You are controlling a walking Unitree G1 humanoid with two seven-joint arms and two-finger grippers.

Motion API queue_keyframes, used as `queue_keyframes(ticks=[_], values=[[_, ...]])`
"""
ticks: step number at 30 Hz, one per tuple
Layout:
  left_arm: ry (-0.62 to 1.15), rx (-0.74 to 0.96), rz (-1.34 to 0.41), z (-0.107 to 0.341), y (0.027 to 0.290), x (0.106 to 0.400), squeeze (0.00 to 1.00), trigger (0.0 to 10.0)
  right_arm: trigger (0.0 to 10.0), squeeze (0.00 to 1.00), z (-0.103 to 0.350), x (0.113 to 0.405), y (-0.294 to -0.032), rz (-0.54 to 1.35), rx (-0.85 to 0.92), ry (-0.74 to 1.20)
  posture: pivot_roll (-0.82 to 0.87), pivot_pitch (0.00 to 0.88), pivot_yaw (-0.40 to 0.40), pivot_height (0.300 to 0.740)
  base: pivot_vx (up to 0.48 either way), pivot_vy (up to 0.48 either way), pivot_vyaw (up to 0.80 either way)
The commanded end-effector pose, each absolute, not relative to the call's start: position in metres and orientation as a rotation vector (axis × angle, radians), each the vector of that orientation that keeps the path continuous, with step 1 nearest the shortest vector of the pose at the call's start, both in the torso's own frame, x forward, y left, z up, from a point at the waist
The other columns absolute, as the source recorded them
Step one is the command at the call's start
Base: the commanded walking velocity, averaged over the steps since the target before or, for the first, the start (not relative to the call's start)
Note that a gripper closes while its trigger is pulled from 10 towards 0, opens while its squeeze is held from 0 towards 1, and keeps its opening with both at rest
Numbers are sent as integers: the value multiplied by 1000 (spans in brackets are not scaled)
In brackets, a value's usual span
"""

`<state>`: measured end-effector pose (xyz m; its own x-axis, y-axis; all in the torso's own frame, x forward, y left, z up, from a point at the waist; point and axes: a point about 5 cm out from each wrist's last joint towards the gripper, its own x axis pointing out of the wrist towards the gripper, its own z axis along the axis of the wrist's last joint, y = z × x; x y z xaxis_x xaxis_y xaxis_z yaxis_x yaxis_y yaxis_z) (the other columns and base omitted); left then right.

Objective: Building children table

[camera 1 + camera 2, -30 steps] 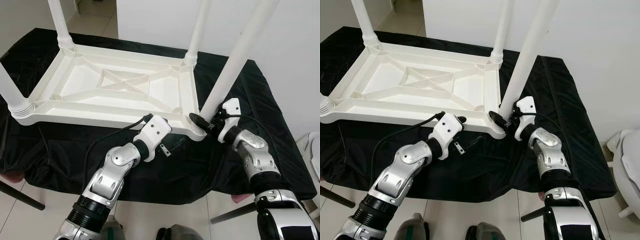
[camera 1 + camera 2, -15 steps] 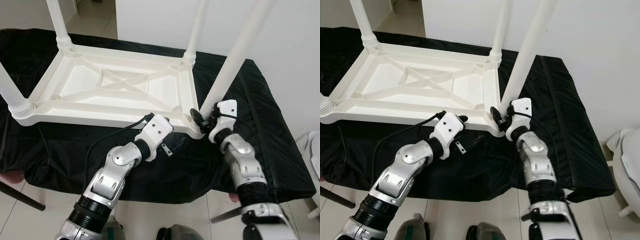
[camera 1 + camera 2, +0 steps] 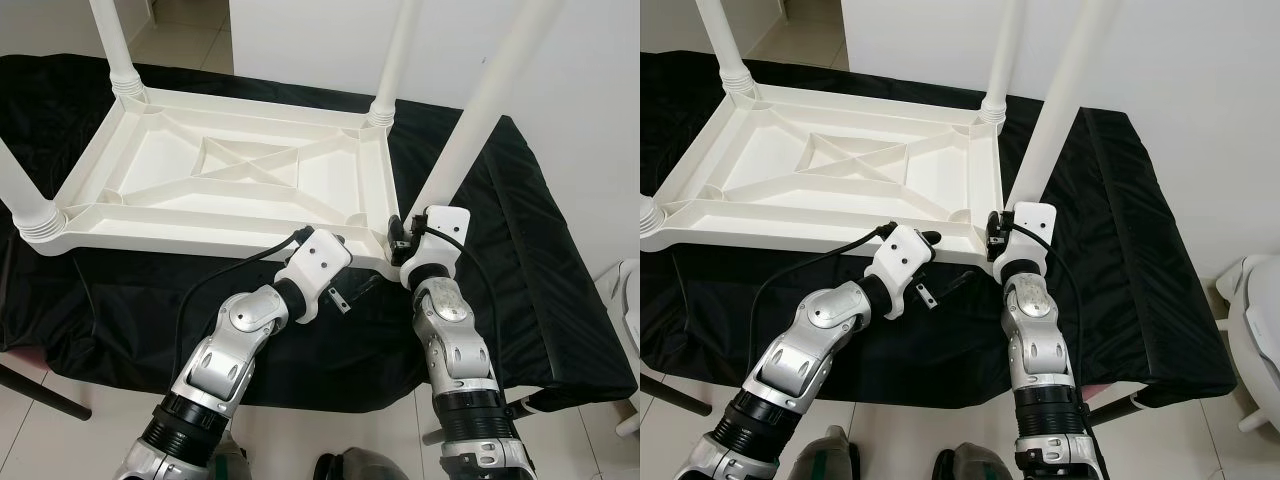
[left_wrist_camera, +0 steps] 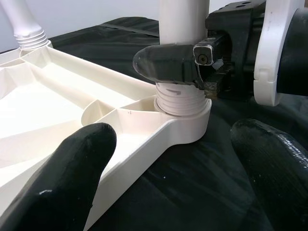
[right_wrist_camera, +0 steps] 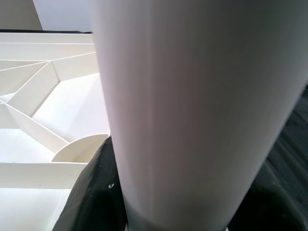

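A white plastic children's table (image 3: 200, 226) lies upside down on a black cloth. Three of its legs stand in their corner sockets. The near-right leg (image 3: 470, 130) leans up from its corner socket (image 4: 182, 105). My right gripper (image 3: 402, 233) is shut on this leg just above the socket; the right wrist view has the leg (image 5: 192, 106) held between its fingers (image 5: 91, 192). My left gripper (image 3: 352, 268) hangs open in front of the table's near rail, just left of that corner, with nothing between its fingers (image 4: 72, 178).
The black cloth (image 3: 540, 260) covers a low surface with its edges close to the table. A white wall stands behind. Tiled floor lies below, with a dark chair leg (image 3: 40, 388) at the left and a white object (image 3: 630, 300) at the far right.
My right forearm has swung in from the right and now stands straight below its gripper, which stays on the leg. The left gripper has crept slightly right.
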<state>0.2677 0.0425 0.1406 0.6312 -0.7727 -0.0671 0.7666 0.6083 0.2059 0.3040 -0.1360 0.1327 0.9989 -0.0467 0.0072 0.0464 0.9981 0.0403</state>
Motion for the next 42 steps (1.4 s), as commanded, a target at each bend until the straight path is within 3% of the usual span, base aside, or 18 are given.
queue_keyframes(ticks=[1, 2, 3, 15, 19, 20, 30, 40, 41, 42], values=[[-24, 222, -865, 140, 42, 269, 0, 10000, 10000, 0, 133, 302, -146, -97, 25, 4, -25, 13, -79, 740, 0, 0, 0], [-26, 224, -861, 140, 43, 269, 0, 10000, 10000, 780, 134, 302, -144, -96, 37, 5, -22, 10, -80, 740, 0, 0, 0], [-27, 224, -857, 141, 43, 270, 0, 10000, 10000, 1000, 136, 302, -142, -68, 60, 1, -22, 10, -80, 740, 0, 0, 0], [-32, 227, -853, 143, 44, 270, 0, 10000, 10000, 1000, 146, 316, -154, 227, 113, -23, -13, 6, -79, 740, 0, 0, 0], [-35, 231, -851, 143, 45, 272, 0, 10000, 10000, 1000, 146, 322, -166, 343, 16, -16, -10, 4, -77, 740, 0, 0, 0], [-36, 232, -849, 144, 46, 272, 0, 10000, 10000, 0, 144, 324, -170, 401, -11, 3, -8, 5, -77, 740, 0, 0, 0], [-46, 238, -841, 147, 47, 275, 0, 10000, 10000, 0, 144, 338, -172, 667, -115, 35, 1, 0, -75, 740, 0, 0, 0], [-51, 235, -847, 148, 45, 275, 0, 10000, 10000, 0, 138, 343, -165, 756, -137, 54, 3, 0, -76, 740, 0, 0, 0], [-50, 234, -847, 148, 45, 275, 0, 10000, 1569, 0, 137, 343, -165, 768, -139, 56, 3, 0, -76, 740, 0, 0, 0], [-50, 234, -847, 148, 45, 275, 0, 10000, 1569, 0, 137, 344, -165, 765, -144, 56, 4, 0, -77, 740, 0, 0, 0]])
